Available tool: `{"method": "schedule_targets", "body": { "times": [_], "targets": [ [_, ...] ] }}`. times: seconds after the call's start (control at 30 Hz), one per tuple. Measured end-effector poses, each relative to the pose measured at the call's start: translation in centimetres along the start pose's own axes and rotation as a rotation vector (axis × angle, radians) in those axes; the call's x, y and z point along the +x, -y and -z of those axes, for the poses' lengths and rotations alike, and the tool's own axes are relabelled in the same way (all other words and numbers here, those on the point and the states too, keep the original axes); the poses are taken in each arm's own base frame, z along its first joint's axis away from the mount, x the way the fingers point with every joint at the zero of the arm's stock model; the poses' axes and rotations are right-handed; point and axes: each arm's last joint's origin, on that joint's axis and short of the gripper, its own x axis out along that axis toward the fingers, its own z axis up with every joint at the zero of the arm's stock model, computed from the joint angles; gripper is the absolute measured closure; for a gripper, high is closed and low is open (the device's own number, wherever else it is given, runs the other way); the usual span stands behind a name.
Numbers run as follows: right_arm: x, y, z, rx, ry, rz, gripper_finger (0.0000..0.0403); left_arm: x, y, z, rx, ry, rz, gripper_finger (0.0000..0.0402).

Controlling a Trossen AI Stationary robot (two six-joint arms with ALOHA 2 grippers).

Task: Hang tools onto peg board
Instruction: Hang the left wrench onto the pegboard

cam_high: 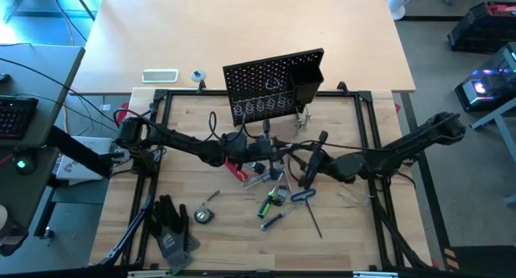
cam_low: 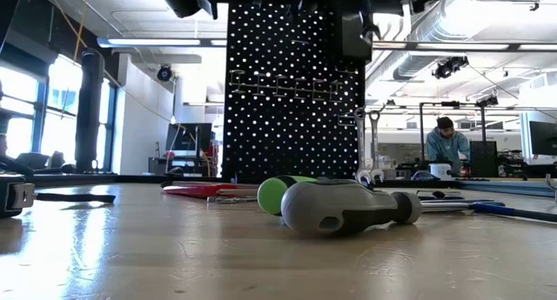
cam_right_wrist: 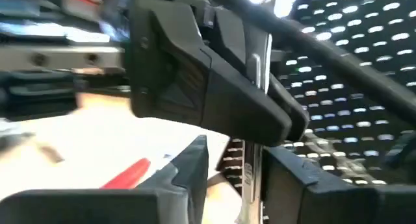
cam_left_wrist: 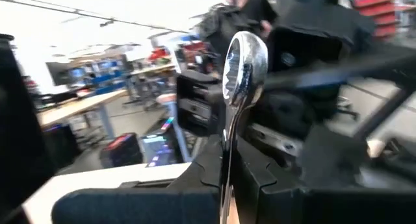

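**Q:** While both arms meet at mid-frame in the high view, what does each one hold?

**A:** The left gripper (cam_left_wrist: 224,185) is pinched tight on a slim chrome ring wrench (cam_left_wrist: 242,74), whose ring end stands up between its fingers. The right gripper (cam_right_wrist: 237,178) has its jaws parted around the same shaft, loose on either side rather than clamping it.

**Q:** Where are the task's things?

**A:** The black perforated metal peg board (cam_high: 270,89) stands upright just above the grippers, centre of the high view. The remaining hand tools (cam_high: 274,199) lie scattered on the pale wooden table (cam_high: 355,221) below them; two silver wrenches (cam_low: 366,148) already hang at the board's right side.

**Q:** What could go wrong?

**A:** Probably a handover. A narrow, smooth shaft held by one pinch could pivot or slip, and any tilt would make the ring miss its hook.
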Motion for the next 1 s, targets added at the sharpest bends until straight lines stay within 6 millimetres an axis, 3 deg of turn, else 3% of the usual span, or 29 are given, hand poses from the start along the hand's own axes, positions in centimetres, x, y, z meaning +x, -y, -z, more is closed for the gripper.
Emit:
{"method": "schedule_targets", "body": {
  "times": [0.17,0.4,0.7,1.0],
  "targets": [
    [-0.8,1.2,0.0,0.083,-0.029,-0.145,0.0282,0.0,-0.5,0.0,-0.037,0.011,0.101,0.04],
    [0.3,2.7,0.6,0.162,-0.064,-0.281,0.0314,0.2,-1.3,0.4,-0.128,-0.011,0.173,0.04],
    [1.6,4.3,1.8,0.184,-0.127,-0.347,0.0392,0.1,-1.2,1.4,-0.14,-0.115,0.19,0.04],
    [2.2,5.5,2.8,0.191,-0.202,-0.358,0.0398,0.2,-1.8,2.0,-0.132,-0.16,0.172,0.0382]
  ]
}}
